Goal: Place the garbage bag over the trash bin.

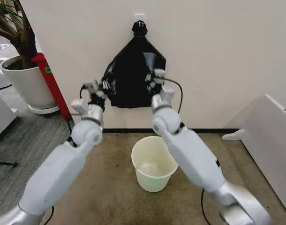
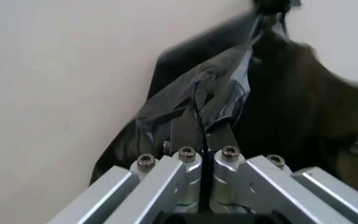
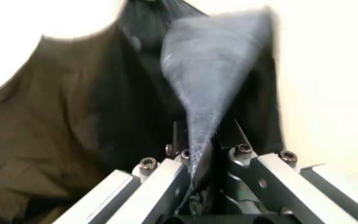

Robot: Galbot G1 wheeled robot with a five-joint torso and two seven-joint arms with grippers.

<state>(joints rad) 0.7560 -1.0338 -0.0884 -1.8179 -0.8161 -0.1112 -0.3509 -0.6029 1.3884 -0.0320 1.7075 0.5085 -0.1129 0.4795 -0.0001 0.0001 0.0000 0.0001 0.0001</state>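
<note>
My arms flank the open bin; wall blocks ahead, white panel crowds the right, floor left is free.

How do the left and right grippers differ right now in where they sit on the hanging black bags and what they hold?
The left gripper sits at the left edge of the black plastic bag bundle hanging on the wall; the right gripper sits at its right side, slightly higher. The left's jaws pinch a crinkled glossy fold of thin black film; the right's pinch a smoother, taut sheet. Both are shut on plastic, above the cream-white round bucket.
</note>
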